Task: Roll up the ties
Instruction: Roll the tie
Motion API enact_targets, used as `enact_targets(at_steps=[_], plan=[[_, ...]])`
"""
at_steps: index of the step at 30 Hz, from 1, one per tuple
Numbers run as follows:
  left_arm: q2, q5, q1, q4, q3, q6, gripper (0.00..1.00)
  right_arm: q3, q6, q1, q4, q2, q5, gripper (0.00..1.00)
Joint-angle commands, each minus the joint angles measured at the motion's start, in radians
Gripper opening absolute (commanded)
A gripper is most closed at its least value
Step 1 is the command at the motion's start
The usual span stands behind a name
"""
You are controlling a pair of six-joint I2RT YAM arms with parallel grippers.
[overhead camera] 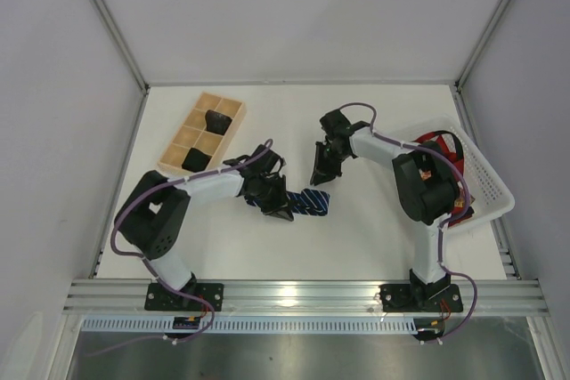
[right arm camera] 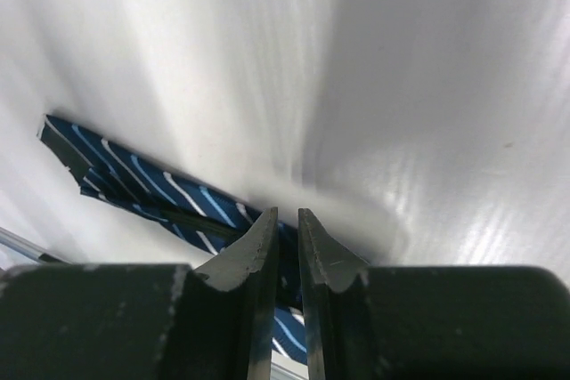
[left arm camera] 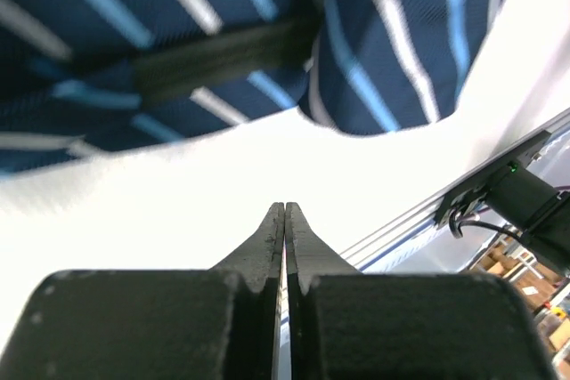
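I'm hovering the left gripper (left arm camera: 284, 211), shut and empty, just beside the navy tie (overhead camera: 307, 201), with the right gripper (right arm camera: 286, 220) barely ajar and empty above it; I'm planning to open wide first, then pinch its end squarely.

Overhead cam, high at near edge, looks down on table (overhead camera: 356, 246). 2 wrist cams low, close; all 3 share striped tie (overhead camera: 312, 202).

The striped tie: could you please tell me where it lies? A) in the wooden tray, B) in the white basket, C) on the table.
C: the tie lies on the table, outside the tray and the basket.
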Motion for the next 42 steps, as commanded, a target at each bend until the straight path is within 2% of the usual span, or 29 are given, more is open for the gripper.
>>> enact_targets(at_steps=[1,5,10,14,17,21,23,27,34,42], plan=[[-0.066,-0.005,-0.003,0.045,-0.045,-0.038,0.02,0.035,-0.065,-0.026,-0.028,0.024,0.028,0.2],[-0.092,-0.028,-0.003,0.023,-0.059,-0.036,0.03,-0.047,-0.067,-0.027,-0.028,-0.001,0.044,0.2],[-0.157,-0.036,-0.003,0.042,-0.125,-0.073,0.06,-0.228,0.011,-0.012,0.054,-0.124,0.027,0.19],[-0.229,-0.043,-0.002,0.075,-0.205,-0.116,0.09,-0.371,0.128,0.046,0.106,-0.241,0.025,0.19],[-0.305,-0.052,0.0,0.107,-0.28,-0.167,0.1,-0.515,0.304,0.091,0.198,-0.35,-0.005,0.19],[-0.395,-0.059,0.001,0.171,-0.372,-0.245,0.07,-0.521,0.33,0.106,0.228,-0.416,-0.03,0.19],[-0.424,-0.052,0.003,0.216,-0.422,-0.277,0.02,-0.523,0.317,0.088,0.214,-0.433,-0.031,0.19],[-0.41,-0.033,0.004,0.418,-0.504,-0.404,0.01,-0.5,0.217,0.049,0.188,-0.4,-0.027,0.19],[-0.257,-0.034,-0.002,0.562,-0.426,-0.455,0.01,-0.463,0.131,0.025,0.18,-0.314,-0.028,0.18],[-0.195,-0.048,-0.023,0.566,-0.39,-0.471,0.0,-0.463,0.142,0.014,0.219,-0.261,-0.051,0.18]])
